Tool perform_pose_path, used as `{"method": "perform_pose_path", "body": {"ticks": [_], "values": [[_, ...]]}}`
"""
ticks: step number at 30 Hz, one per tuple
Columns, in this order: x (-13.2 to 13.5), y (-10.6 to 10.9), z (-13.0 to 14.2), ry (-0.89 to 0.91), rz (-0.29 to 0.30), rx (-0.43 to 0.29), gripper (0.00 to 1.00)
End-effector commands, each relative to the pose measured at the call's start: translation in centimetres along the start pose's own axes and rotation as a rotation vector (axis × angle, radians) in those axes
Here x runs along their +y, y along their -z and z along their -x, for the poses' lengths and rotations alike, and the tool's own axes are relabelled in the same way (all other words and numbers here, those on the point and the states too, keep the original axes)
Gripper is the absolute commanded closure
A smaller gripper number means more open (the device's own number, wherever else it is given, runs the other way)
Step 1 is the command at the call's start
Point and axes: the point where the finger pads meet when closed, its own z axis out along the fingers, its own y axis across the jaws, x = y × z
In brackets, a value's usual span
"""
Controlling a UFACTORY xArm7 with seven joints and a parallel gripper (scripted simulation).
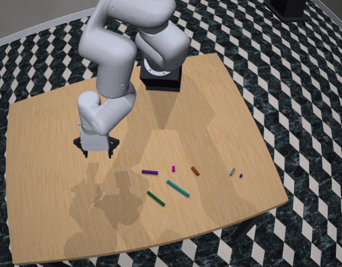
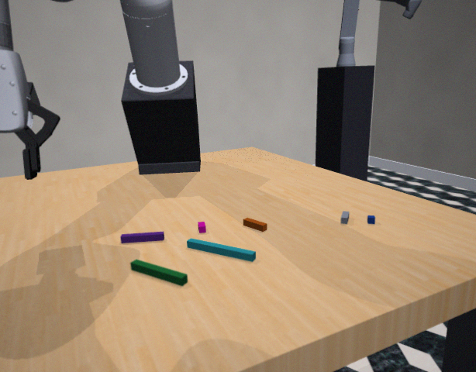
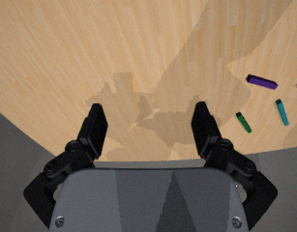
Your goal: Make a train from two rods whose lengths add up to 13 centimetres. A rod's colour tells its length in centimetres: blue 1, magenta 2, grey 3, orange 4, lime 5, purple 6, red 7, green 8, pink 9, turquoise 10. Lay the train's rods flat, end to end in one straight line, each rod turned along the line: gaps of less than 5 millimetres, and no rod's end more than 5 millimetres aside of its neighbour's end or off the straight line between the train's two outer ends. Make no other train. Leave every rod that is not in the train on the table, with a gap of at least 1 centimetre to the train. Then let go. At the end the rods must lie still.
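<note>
My gripper point(image 1: 97, 155) is open and empty, high above the left part of the table, well left of all the rods; it also shows in the wrist view point(image 3: 148, 130). A turquoise rod point(image 1: 177, 188) lies flat at a slant in the middle front. A grey rod point(image 1: 232, 171) lies far to its right. A purple rod point(image 1: 149, 172), a green rod point(image 1: 156, 198), a magenta rod point(image 1: 173, 168), an orange rod point(image 1: 195, 171) and a blue rod point(image 1: 240, 175) lie apart from one another. No two rods touch. In the wrist view only the purple point(image 3: 262, 81), green point(image 3: 244, 123) and turquoise point(image 3: 282, 111) rods show whole, at the right.
The arm's black base block point(image 1: 160, 78) stands at the table's back middle. A black pedestal point(image 2: 343, 120) stands behind the table's far right corner. The table's front edge runs well in front of the green rod.
</note>
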Motion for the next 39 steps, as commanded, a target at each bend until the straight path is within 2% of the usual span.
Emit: {"method": "perform_pose_path", "body": {"ticks": [1, 8, 9, 20, 21, 34, 35, 39], "values": [[0.9, -0.3, 1.0, 0.016, 0.000, -0.005, 0.00], [0.9, -0.3, 1.0, 0.016, 0.000, -0.005, 0.00], [2.7, -0.7, 2.4, 0.036, 0.001, -0.006, 0.00], [2.7, -0.7, 2.4, 0.036, 0.001, -0.006, 0.00], [4.6, -1.1, 3.6, 0.054, 0.003, -0.006, 0.00], [4.6, -1.1, 3.6, 0.054, 0.003, -0.006, 0.00], [6.7, -1.4, 4.6, 0.072, 0.006, -0.005, 0.00], [6.7, -1.4, 4.6, 0.072, 0.006, -0.005, 0.00]]}}
